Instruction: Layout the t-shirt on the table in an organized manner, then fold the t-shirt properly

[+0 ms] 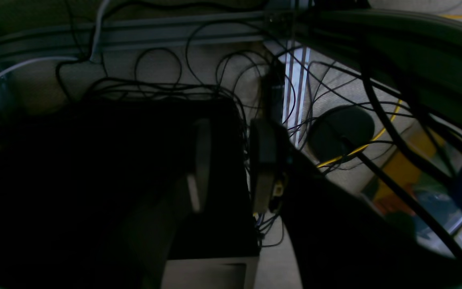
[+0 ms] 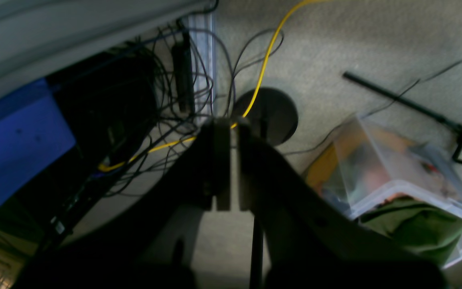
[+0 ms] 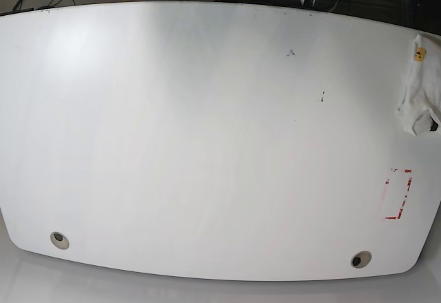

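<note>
Base view: the large glossy white table (image 3: 207, 131) with rounded corners fills the frame. Two round grommet holes (image 3: 60, 239) sit near its close edge, one toward each corner. A small red tape rectangle outline (image 3: 398, 194) lies near the right edge, and a few dark specks (image 3: 322, 97) mark the surface. The white cotton t-shirt (image 3: 420, 86) lies bunched at the far right edge of the table, partly cut off by the frame, with a small yellow emblem (image 3: 418, 54) showing near its top. The left gripper's fingers appear just past the far edge of the table in this view.

Left wrist view: the frame is dark. The left gripper (image 1: 235, 164) points down over a carpeted floor (image 1: 231, 68) strewn with thin black cables (image 1: 163, 86) and a yellow cable (image 1: 375, 136). Its fingers stand slightly apart with nothing visible between them; whether they are fully released cannot be told.

Right wrist view: the right gripper (image 2: 233, 160) is clenched, fingers almost together, holding nothing. Below it lie beige carpet, a round black stand base (image 2: 271, 114) and a clear plastic bin (image 2: 395, 172).
</note>
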{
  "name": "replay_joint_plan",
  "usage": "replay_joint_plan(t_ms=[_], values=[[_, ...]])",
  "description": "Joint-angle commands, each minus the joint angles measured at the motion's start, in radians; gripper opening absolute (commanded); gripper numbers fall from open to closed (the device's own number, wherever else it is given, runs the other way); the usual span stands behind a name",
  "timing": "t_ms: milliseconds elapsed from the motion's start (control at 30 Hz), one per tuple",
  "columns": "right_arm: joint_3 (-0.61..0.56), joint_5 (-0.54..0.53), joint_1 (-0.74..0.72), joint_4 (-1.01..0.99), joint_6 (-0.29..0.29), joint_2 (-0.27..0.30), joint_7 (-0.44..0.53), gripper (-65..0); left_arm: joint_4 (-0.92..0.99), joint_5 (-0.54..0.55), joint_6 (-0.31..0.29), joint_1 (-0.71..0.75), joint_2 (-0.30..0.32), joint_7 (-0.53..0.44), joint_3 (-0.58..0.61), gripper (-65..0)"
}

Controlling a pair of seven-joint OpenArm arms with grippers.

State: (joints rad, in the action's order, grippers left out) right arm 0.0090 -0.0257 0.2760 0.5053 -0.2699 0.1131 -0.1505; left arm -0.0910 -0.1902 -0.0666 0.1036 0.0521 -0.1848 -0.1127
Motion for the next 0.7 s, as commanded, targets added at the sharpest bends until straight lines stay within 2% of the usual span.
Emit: replay_joint_plan(t_ms=[0, 300, 667], values=[[0.001, 0.0, -0.013, -0.014, -0.006, 0.004, 0.005, -63.2, 0.012, 0.001, 0.034, 0.008, 0.009, -0.005, 0.001, -49.8], [0.001, 0.0, -0.024, -0.015, -0.001, 0.003, 0.005, -63.1, 0.012, 0.001, 0.037, 0.006, 0.004, -0.005, 0.001, -44.4], [0.001, 0.0, -0.027, -0.017, -0.001, 0.003, 0.005, -63.1, 0.012, 0.004, 0.037, 0.006, 0.004, -0.005, 0.001, -44.6]])
